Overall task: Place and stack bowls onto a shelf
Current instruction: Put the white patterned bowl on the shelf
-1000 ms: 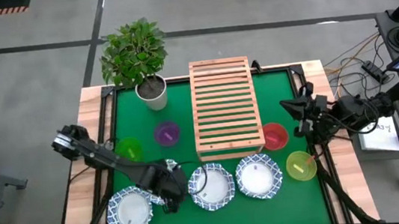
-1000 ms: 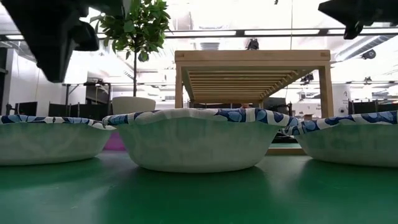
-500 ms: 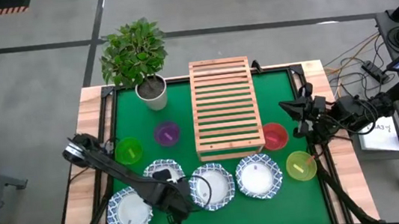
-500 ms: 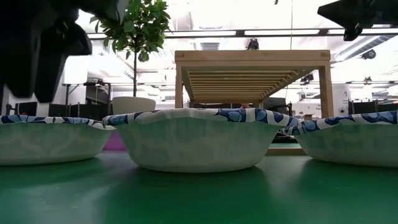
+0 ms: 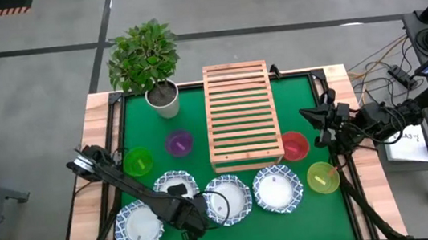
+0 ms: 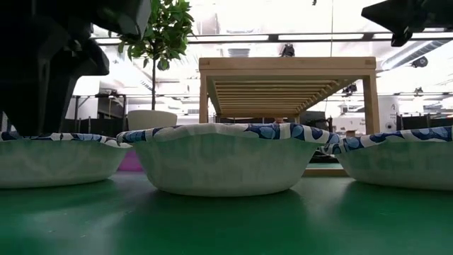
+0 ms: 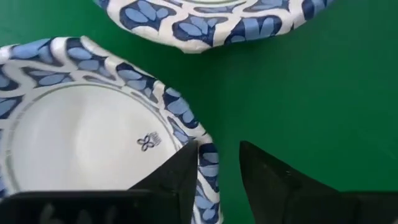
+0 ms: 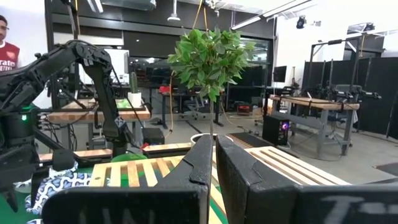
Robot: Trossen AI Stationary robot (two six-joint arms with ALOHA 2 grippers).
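Note:
Several white bowls with blue rims lie along the near side of the green mat: left (image 5: pixel 137 227), middle (image 5: pixel 229 199), right (image 5: pixel 277 189), and one behind (image 5: pixel 171 181). The wooden slatted shelf (image 5: pixel 238 115) stands at the far middle. My left gripper (image 7: pixel 217 165) is open and low at the near rim of the bowl behind. One finger is inside its rim (image 7: pixel 208 158) and one outside, on the side toward the table's near edge. My right gripper (image 8: pixel 214 155) is shut and empty, raised at the table's right edge (image 5: pixel 308 116). My left gripper comes from above, pointing down, with its fingers across the rim of the bowl behind, one inside the bowl and one outside. The bowl rests on the mat. Whether the fingers touch the rim, I cannot tell.
Small plastic bowls stand on the mat: green (image 5: pixel 138 161), purple (image 5: pixel 178 143), red (image 5: pixel 295 146), yellow (image 5: pixel 322 178). A potted plant (image 5: pixel 161 94) stands at the far left corner. Bare mat lies along the near edge.
My left gripper has moved toward the table's near edge and down, from over the bowl behind to that bowl's near rim. The bowl behind now shows partly uncovered. The bowls have stayed in place.

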